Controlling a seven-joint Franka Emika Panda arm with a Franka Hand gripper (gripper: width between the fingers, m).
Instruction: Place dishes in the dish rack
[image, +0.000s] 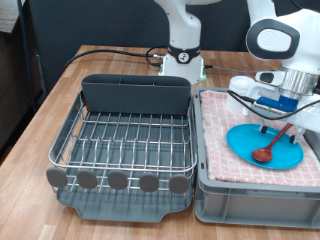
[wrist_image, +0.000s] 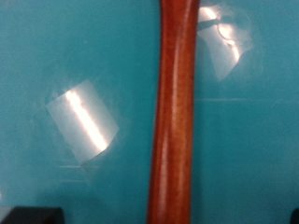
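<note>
Reddish-brown wooden spoon (wrist_image: 175, 112): its handle fills the middle of the wrist view, running straight from one edge of the frame to the other, glossy and smooth. It lies on the round bright-blue plate (wrist_image: 56, 56), whose glazed surface throws back two pale reflections. Judged light, stiff and somewhat slippery on its polished grain; the straight mid-handle looks the best place for a hold, taken across the narrow width.

Gripper (image: 288, 105): right of the exterior view, hanging directly over the spoon handle. Dark finger tips barely show at the wrist view's edge; the fingers stand wide apart, and the spoon handle is seen between them.

Spoon, exterior view (image: 272, 145): long axis slants, bowl towards the lower left on the plate (image: 245, 142), handle rising to the upper right under the gripper.

Plate: rests flat on pink checked cloth inside a grey plastic crate (image: 255, 195), lower right of frame. Judged rigid, breakable, slick.

Dish rack (image: 125, 140): silver wire grid on a dark grey tray with caddy, left of centre, just beside the crate; no dishes show in it.

Mug: not in view.
</note>
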